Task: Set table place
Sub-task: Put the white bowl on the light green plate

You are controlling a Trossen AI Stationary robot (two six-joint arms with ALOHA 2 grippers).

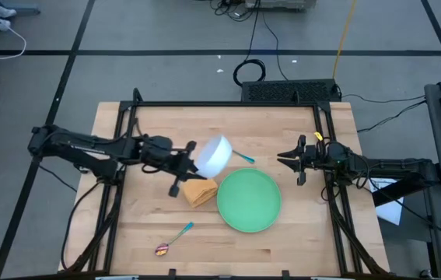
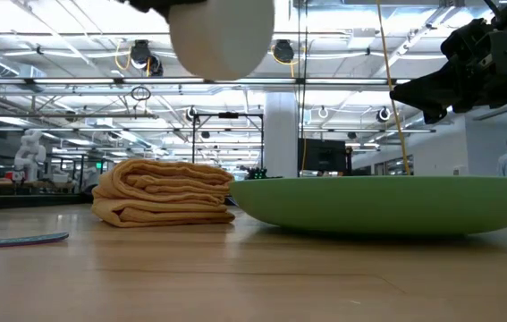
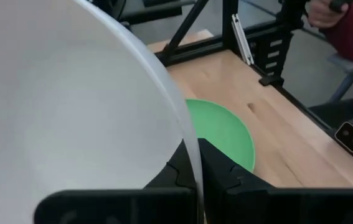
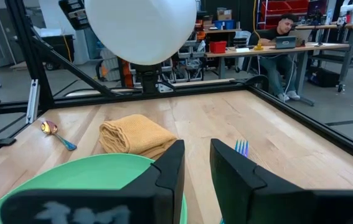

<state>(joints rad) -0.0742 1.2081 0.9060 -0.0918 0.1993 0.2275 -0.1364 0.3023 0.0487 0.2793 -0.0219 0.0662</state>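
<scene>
Five pieces made up the place I was setting, and from the left of the pale wooden table (image 1: 142,233) I worked through them. The teal-handled spoon with the reddish bowl (image 1: 172,239) lay near the front edge, well apart from the rest and not yet brought in. Above it my left hand (image 1: 191,160) was clamped on the rim of the smaller white bowl (image 1: 214,155), holding it tilted in the air and clear of the wood; I judged that lift was there to carry it over the folded orange cloth napkin (image 1: 199,191), which lay just under and beside it.

The napkin touched, or nearly touched, the left edge of the large round green plate (image 1: 249,200), which sat flat near the middle and looked to me the likely landing spot for the bowl. The blue-handled fork (image 1: 243,157) rested behind the plate, between bowl and right arm.

My right hand (image 1: 296,161) hovered off the plate's far right side, its fingers a little apart and holding nothing, kept back to leave the left arm room.
</scene>
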